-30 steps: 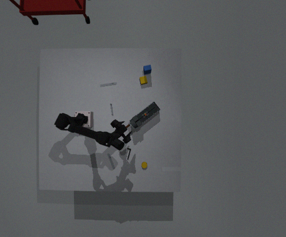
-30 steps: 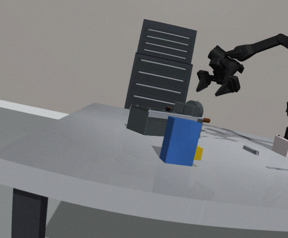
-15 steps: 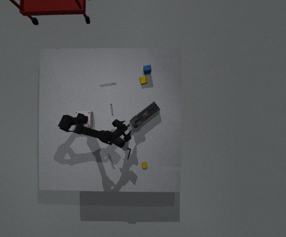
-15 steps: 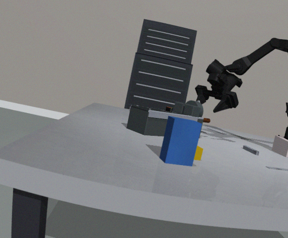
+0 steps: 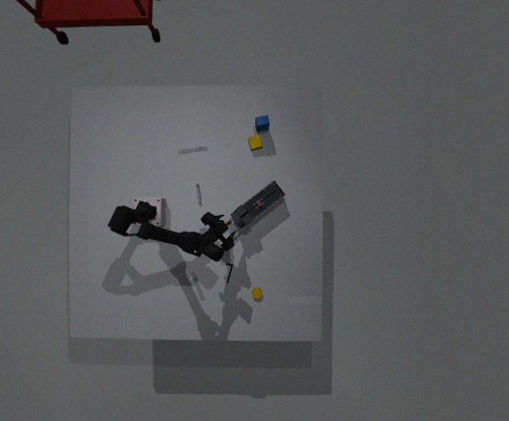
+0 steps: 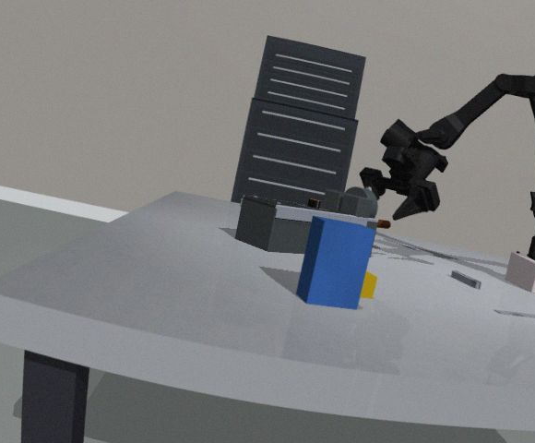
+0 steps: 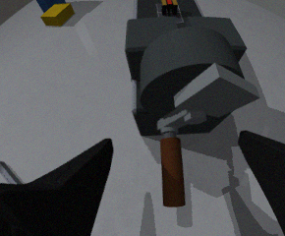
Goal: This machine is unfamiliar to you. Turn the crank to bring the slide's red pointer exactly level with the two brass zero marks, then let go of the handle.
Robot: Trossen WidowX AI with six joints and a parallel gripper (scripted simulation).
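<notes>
The dark grey machine [image 5: 269, 195] [image 6: 287, 235] [image 7: 189, 46] stands on the table, its round hub end toward the arm. A light grey crank arm [image 7: 218, 90] sits on the hub and carries a brown handle [image 6: 384, 223] [image 7: 173, 172], which points out toward the wrist camera. The red pointer [image 7: 170, 2] shows with yellow beside it at the top edge of the wrist view; how level they are cannot be told. My gripper [image 5: 229, 224] [image 6: 385, 207] [image 7: 177, 141] is open and empty. In the wrist view its fingers stand apart on either side of the handle, apparently not touching it.
A blue block [image 5: 261, 123] [image 6: 337, 262] and a yellow block [image 5: 255, 142] [image 7: 57, 15] stand beyond the machine. A yellow round piece [image 5: 257, 293], a black bent key [image 5: 231, 272] and metal bars [image 5: 192, 150] [image 5: 198, 195] lie on the table.
</notes>
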